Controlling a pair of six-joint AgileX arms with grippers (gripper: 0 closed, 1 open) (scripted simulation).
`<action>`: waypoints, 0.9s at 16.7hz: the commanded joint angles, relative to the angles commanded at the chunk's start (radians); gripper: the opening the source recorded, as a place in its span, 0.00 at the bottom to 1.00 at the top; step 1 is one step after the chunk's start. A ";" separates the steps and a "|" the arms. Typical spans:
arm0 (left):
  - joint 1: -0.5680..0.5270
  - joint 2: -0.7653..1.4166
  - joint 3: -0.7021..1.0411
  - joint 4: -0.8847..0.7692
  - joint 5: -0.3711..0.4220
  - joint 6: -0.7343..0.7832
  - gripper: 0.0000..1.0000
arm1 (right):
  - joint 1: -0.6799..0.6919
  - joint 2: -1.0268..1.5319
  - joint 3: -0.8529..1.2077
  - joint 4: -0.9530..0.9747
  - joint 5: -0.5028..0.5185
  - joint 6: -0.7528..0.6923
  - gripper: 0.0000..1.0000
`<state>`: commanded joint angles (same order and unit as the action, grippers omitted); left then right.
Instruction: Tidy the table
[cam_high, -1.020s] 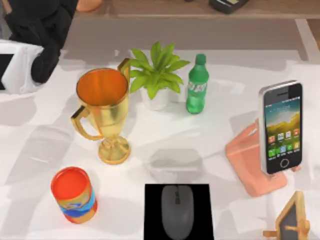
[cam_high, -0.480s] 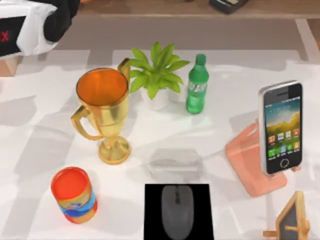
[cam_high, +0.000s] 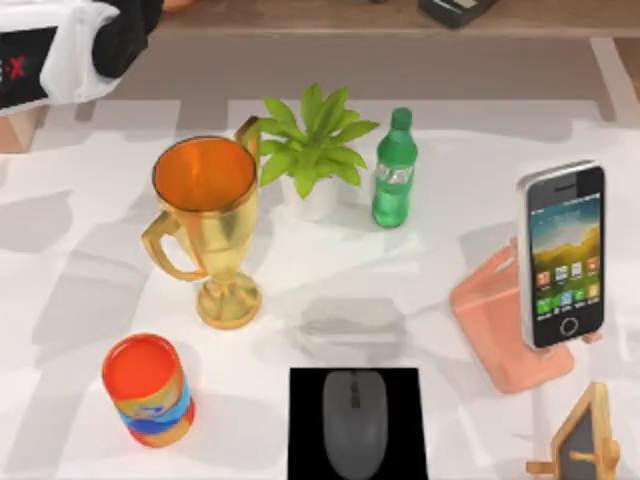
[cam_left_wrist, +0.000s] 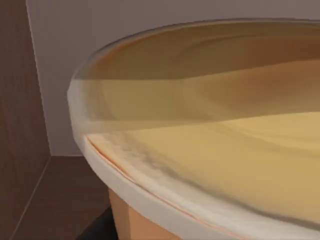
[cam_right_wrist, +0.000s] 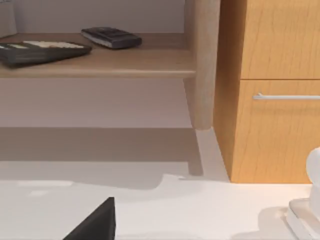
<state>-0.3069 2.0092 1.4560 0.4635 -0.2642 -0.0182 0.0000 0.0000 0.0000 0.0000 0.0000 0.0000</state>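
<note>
White table, left arm over its far-left corner

One gold trophy, one potted plant, one green bottle, one orange can. One phone on one pink stand, one mouse on one black mat. One small chalkboard easel, near right.

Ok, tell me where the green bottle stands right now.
In the top view the green bottle stands upright on the table, toward its back and near the middle, just right of the potted plant and well left of the phone.
</note>
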 joint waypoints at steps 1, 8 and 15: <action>-0.001 -0.002 -0.001 0.000 -0.001 0.000 0.00 | 0.000 0.000 0.000 0.000 0.000 0.000 1.00; -0.004 0.004 0.004 -0.002 -0.001 -0.002 0.00 | 0.000 0.000 0.000 0.000 0.000 0.000 1.00; -0.004 0.004 0.004 -0.002 -0.001 -0.002 0.45 | 0.000 0.000 0.000 0.000 0.000 0.000 1.00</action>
<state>-0.3105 2.0136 1.4599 0.4618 -0.2650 -0.0200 0.0000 0.0000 0.0000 0.0000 0.0000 0.0000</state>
